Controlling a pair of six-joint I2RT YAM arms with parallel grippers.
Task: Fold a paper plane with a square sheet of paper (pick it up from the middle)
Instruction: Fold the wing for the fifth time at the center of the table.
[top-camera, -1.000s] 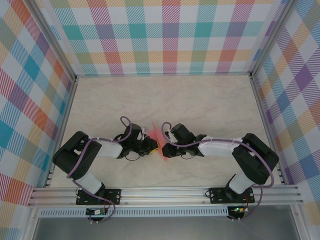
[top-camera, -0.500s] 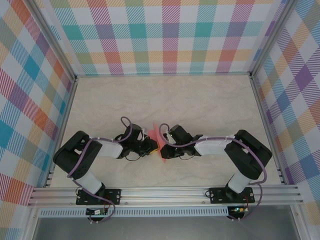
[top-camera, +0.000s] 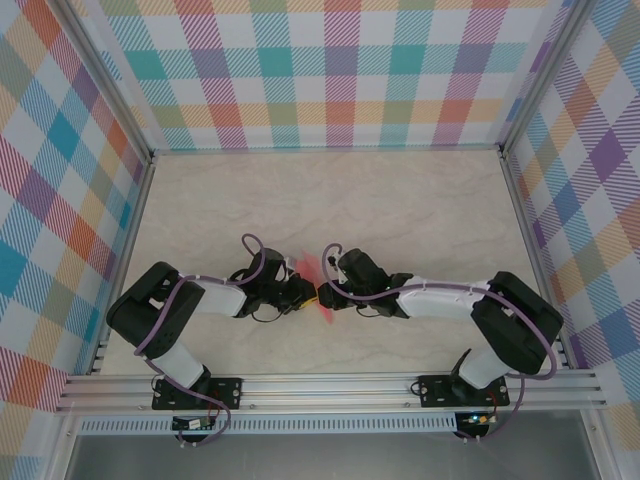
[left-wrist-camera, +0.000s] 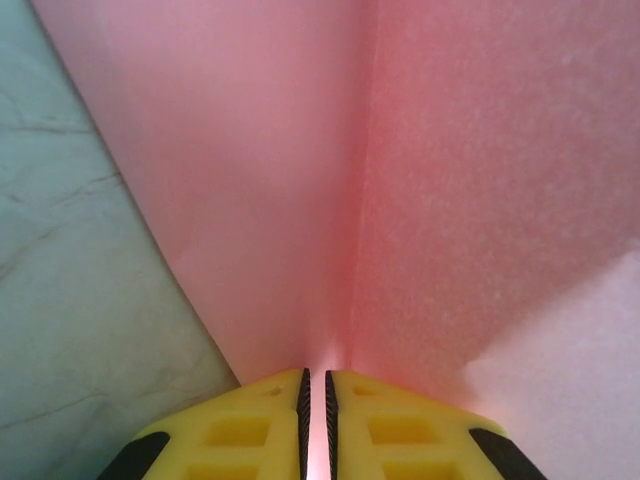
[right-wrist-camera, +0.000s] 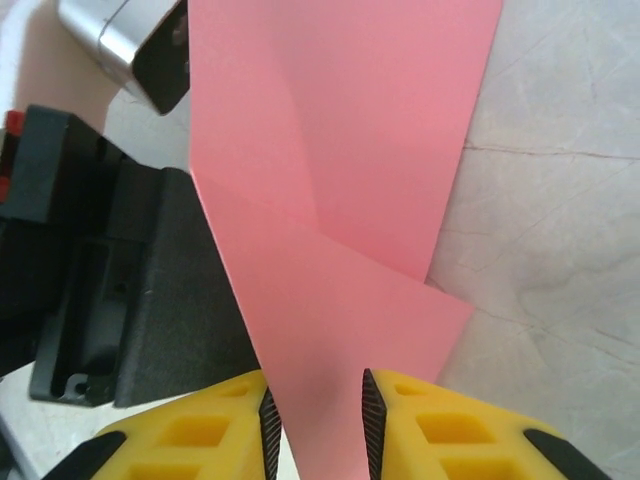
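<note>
A: Where is the sheet of paper (top-camera: 313, 268) seen?

B: At lower centre of the top view, as a thin pink sliver between the two gripper tips. A paler part is seen above them and a redder tip below.

A: How is it gripped?

B: It is pinched at its centre crease by the left gripper (left-wrist-camera: 316, 400), whose yellow fingers (left-wrist-camera: 250, 425) are pressed almost together at the bottom of the left wrist view. The right gripper (right-wrist-camera: 315, 415) is shown with its fingers (right-wrist-camera: 200, 435) narrowly parted. The folded paper is passed through that gap, and whether the pads touch it cannot be told.

A: And around it?

B: The grippers are brought tip to tip over the pale marbled table (top-camera: 420, 200). Plaid walls (top-camera: 340, 70) are seen on three sides.
</note>
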